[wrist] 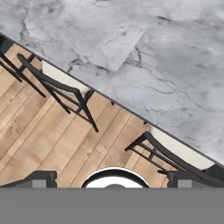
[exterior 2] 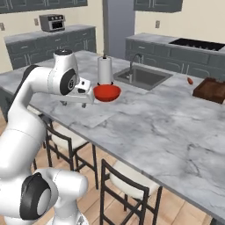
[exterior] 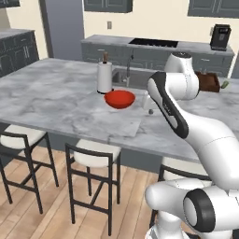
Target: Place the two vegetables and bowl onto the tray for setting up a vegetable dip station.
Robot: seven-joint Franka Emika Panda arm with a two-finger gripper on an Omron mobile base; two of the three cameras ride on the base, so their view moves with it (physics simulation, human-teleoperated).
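I see the grey marble tabletop (exterior: 56,100) spreading across both base views, with its near edge running slantwise through the hand view above the wooden floor (wrist: 39,140). Dark-framed stools (exterior: 93,161) with pale seats stand along that edge. A sink (exterior 2: 143,77) with a faucet is set into the tabletop behind the middle.

The brown tray (exterior 2: 211,90) lies far off toward the right end of the tabletop, well apart from the bowl. The white paper-towel roll (exterior: 104,77) stands upright just behind the red bowl (exterior: 120,98), which sits upright on the tabletop near the sink. My claw (exterior 2: 66,103) hangs over the floor in front of the tabletop, short of the bowl and not touching it; its tips stand wide apart at the bottom corners of the hand view, with nothing between them.

The carrot (exterior 2: 190,81) is a small orange-red speck on the tabletop near the tray's far side. The cucumber (exterior: 225,84) is a small green shape just beside the tray's end.
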